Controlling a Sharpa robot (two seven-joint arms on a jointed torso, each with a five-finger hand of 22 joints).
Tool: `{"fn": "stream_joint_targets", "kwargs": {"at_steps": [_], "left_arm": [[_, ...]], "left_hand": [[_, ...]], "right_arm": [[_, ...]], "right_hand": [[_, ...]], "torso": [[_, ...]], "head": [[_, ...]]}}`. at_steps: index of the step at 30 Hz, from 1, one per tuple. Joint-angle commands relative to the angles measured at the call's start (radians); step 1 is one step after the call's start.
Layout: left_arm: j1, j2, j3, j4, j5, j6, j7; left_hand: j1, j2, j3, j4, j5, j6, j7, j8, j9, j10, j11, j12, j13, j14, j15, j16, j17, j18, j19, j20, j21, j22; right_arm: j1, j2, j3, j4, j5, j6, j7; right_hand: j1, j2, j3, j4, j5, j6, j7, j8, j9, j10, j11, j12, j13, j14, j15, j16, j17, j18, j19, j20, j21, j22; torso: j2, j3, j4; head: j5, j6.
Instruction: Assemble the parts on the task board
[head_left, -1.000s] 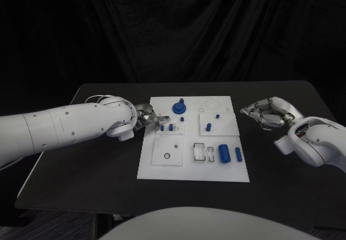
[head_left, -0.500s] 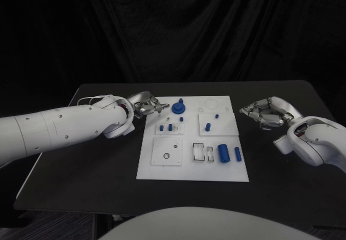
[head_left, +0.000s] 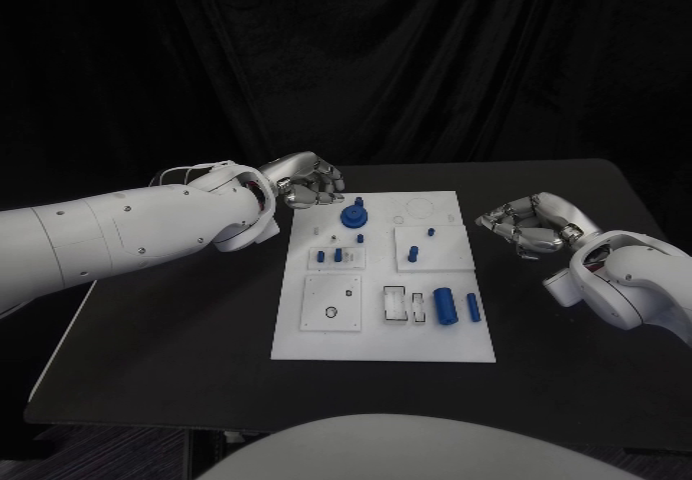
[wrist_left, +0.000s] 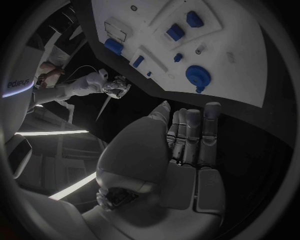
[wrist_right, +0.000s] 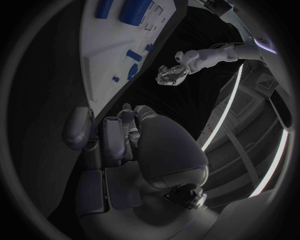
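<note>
Black table (head_left: 173, 330) under a dark curtain, white task board (head_left: 382, 340) in its middle.
Left hand (head_left: 306, 180) hovers off the board's far left corner, fingers curled, empty; blue parts (head_left: 447, 305) lie on the board; right hand (head_left: 526, 226) curls empty, right of it.

surface: black table (head_left: 173, 330) | on it: white task board (head_left: 387, 338), lying mid-table
</note>
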Motion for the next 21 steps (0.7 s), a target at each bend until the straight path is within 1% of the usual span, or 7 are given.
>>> {"fn": "stream_joint_targets", "kwargs": {"at_steps": [1,5,6,8,9,12,21], "left_arm": [[0.004,0.021,0.001,-0.024,-0.095,0.071,0.112],[0.002,0.045,0.001,-0.051,-0.221,0.057,0.132],[0.001,0.052,0.001,-0.059,-0.264,0.049,0.137],[-0.001,0.060,0.001,-0.070,-0.310,0.039,0.143],[-0.004,0.067,0.001,-0.078,-0.342,0.031,0.149],[-0.013,0.086,0.000,-0.104,-0.402,0.013,0.167],[-0.039,0.137,0.001,-0.173,-0.540,-0.019,0.195]], "left_hand": [[0.026,-0.020,0.038,-0.004,-0.035,0.021,-0.012,0.003,-0.043,-0.011,-0.006,-0.077,-0.105,0.090,-0.018,0.044,0.035,0.001,0.093,-0.004,0.076,0.045],[0.063,-0.059,0.088,-0.026,-0.090,0.041,-0.054,0.001,-0.100,0.008,-0.048,-0.163,-0.248,0.177,-0.066,0.047,0.017,-0.008,0.179,-0.046,0.112,0.059],[0.071,-0.078,0.108,-0.034,-0.089,0.047,-0.077,0.001,-0.128,0.025,-0.060,-0.193,-0.314,0.199,-0.083,0.031,-0.005,-0.007,0.193,-0.060,0.090,0.045],[0.069,-0.086,0.111,-0.035,-0.089,0.051,-0.080,0.002,-0.135,0.026,-0.067,-0.201,-0.332,0.208,-0.083,0.031,-0.005,-0.005,0.197,-0.065,0.083,0.041],[0.074,-0.110,0.137,-0.040,-0.073,0.068,-0.105,0.002,-0.175,0.057,-0.094,-0.231,-0.408,0.246,-0.102,0.025,-0.012,-0.004,0.230,-0.090,0.066,0.027],[0.062,-0.135,0.159,-0.042,-0.053,0.062,-0.143,-0.002,-0.228,0.084,-0.088,-0.247,-0.476,0.288,-0.107,0.045,0.016,-0.012,0.270,-0.094,0.075,0.032],[0.022,-0.163,0.183,-0.047,-0.077,0.110,-0.163,0.003,-0.310,0.127,-0.102,-0.292,-0.604,0.395,-0.121,0.149,0.167,-0.033,0.363,-0.103,0.164,0.085]], "right_arm": [[-0.002,0.000,0.001,0.001,-0.003,0.005,-0.019],[-0.002,-0.001,0.001,0.003,-0.003,0.005,-0.018],[-0.002,-0.001,0.001,0.003,-0.003,0.005,-0.018],[-0.002,-0.001,0.001,0.004,-0.003,0.006,-0.018],[-0.002,-0.002,0.001,0.004,-0.003,0.006,-0.018],[-0.002,-0.003,0.001,0.005,-0.003,0.006,-0.017],[-0.002,-0.007,0.001,0.009,-0.003,0.007,-0.018]], "right_hand": [[0.003,-0.001,0.004,0.002,0.005,0.007,0.002,-0.004,0.001,-0.007,-0.003,-0.003,-0.001,-0.001,-0.002,-0.002,0.001,-0.005,0.000,-0.003,0.001,0.108],[0.002,-0.001,0.004,0.003,0.005,0.007,0.002,-0.004,0.001,-0.009,-0.003,-0.005,-0.004,-0.001,-0.002,-0.001,0.002,-0.006,0.001,-0.003,0.002,0.109],[0.002,-0.001,0.004,0.003,0.005,0.007,0.002,-0.004,0.001,-0.009,-0.003,-0.005,-0.004,-0.001,-0.002,-0.001,0.002,-0.006,0.001,-0.003,0.002,0.109],[0.002,-0.001,0.004,0.003,0.005,0.007,0.002,-0.004,0.001,-0.009,-0.003,-0.005,-0.004,-0.001,-0.002,-0.001,0.002,-0.006,0.001,-0.003,0.002,0.109],[0.002,-0.001,0.004,0.003,0.005,0.007,0.002,-0.004,0.001,-0.009,-0.003,-0.005,-0.004,-0.001,-0.002,-0.001,0.002,-0.006,0.001,-0.003,0.002,0.109],[0.002,-0.001,0.004,0.003,0.005,0.007,0.002,-0.004,0.001,-0.009,-0.003,-0.005,-0.004,-0.001,-0.002,-0.001,0.002,-0.006,0.001,-0.003,0.002,0.109],[0.002,-0.001,0.004,0.003,0.005,0.007,0.002,-0.004,0.001,-0.009,-0.003,-0.005,-0.004,-0.001,-0.002,-0.001,0.002,-0.006,0.001,-0.003,0.002,0.109]], "torso": [[0.002,-0.0003,-0.0018],[0.004,-0.0012,-0.0025],[0.005,-0.0014,-0.0020],[0.005,-0.0016,-0.0012],[0.005,-0.0015,-0.0006],[0.005,-0.0008,-0.0013],[0.004,-0.0030,-0.0012]], "head": [[0.004,0.000],[0.002,0.000],[0.001,0.000],[-0.001,0.000],[-0.001,0.000],[0.001,0.000],[0.007,0.000]]}}
